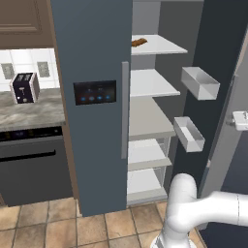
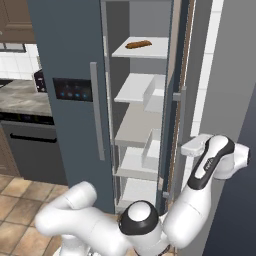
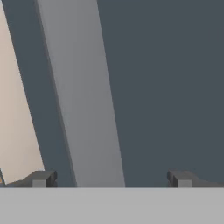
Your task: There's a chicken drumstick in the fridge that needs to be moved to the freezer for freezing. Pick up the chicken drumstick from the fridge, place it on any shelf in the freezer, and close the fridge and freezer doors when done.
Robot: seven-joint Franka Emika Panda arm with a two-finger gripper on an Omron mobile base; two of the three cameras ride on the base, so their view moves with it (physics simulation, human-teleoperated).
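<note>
Slate-blue tall two-door unit: the left door, with a dark blue-lit panel, is shut over the freezer. The plain right door is swung wide, so the fridge with its white shelves is exposed. White door bins hang on the open door's inner face.

The two-finger tool is spread wide and holds nothing. Its dark finger tips stand on either side of the vertical grey bar handle of the plain door, apart from it. The bar sits nearer the left tip and runs tilted in the hand view because the hand is rolled. The white arm is bent around the door's outer side, likely so the tool can face the handle squarely.

Chicken drumstick: cannot tell where it lies. The fridge shelves in sight look bare, apart from a longer brown stick-shaped food on the top white shelf, which is not it.

Judgement: the step in hand is work on the fridge door handle. With the freezer shut, it is unclear whether the transfer is done or not yet begun.

Off to the side, a black-and-white toaster stands on the grey stone tabletop.
</note>
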